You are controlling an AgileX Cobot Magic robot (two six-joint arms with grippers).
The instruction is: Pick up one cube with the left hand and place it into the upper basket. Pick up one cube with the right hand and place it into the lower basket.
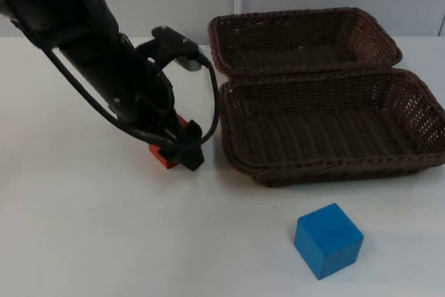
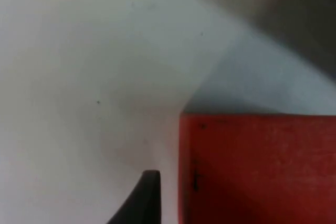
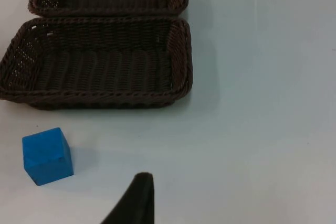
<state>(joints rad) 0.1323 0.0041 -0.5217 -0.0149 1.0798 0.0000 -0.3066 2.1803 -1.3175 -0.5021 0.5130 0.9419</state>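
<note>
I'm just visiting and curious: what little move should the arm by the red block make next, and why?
Probably close the left gripper on the red cube and lift: it sits low at the cube, and both baskets, upper basket included, look empty.

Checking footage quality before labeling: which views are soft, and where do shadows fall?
Left wrist view: soft, the red cube too close for focus. Right wrist view: crisp, the blue cube casting a faint shadow on the table. Top view: clear, a shadow under the left end effector.
</note>
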